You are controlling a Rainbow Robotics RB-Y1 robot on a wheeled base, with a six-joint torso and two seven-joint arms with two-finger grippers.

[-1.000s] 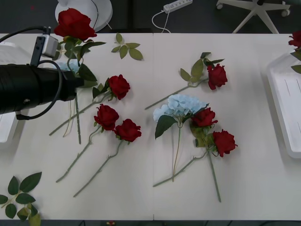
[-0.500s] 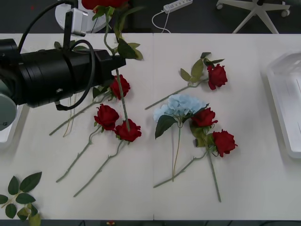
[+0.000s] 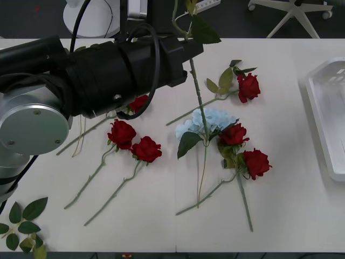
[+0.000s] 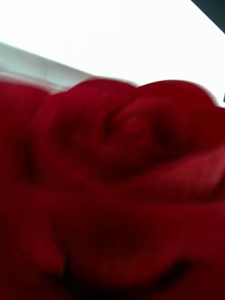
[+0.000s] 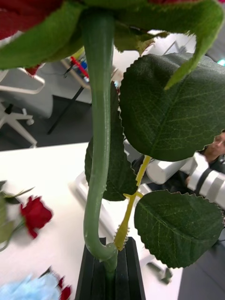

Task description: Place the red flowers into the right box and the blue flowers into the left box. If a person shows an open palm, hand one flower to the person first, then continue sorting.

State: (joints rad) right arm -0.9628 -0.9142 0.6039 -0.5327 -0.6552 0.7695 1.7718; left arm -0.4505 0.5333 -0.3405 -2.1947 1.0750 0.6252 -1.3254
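My left gripper (image 3: 187,52) hangs over the middle of the table, its black fingers (image 5: 96,276) shut on the thin stem of a red flower (image 5: 96,140). That stem (image 3: 198,91) dangles down over the blue flower (image 3: 207,121); its bloom is cut off at the frame's top. Several red flowers lie on the table: three (image 3: 122,133) (image 3: 146,149) left of centre, three (image 3: 248,87) (image 3: 234,135) (image 3: 256,163) right of centre. The right box (image 3: 323,108) sits at the right edge. The left box is hidden behind my left arm. A red bloom (image 4: 117,187) is pressed close to the right wrist camera.
Loose green leaf sprigs (image 3: 24,221) lie at the front left corner. My bulky left arm (image 3: 81,81) covers the table's back left part. A white power strip (image 3: 207,4) and an office chair base (image 3: 294,13) are on the floor beyond the far edge.
My left arm has swung from the table's left side to its middle, carrying the rose higher until the bloom left the frame's top. The rose seen at the right edge a second ago is gone there.
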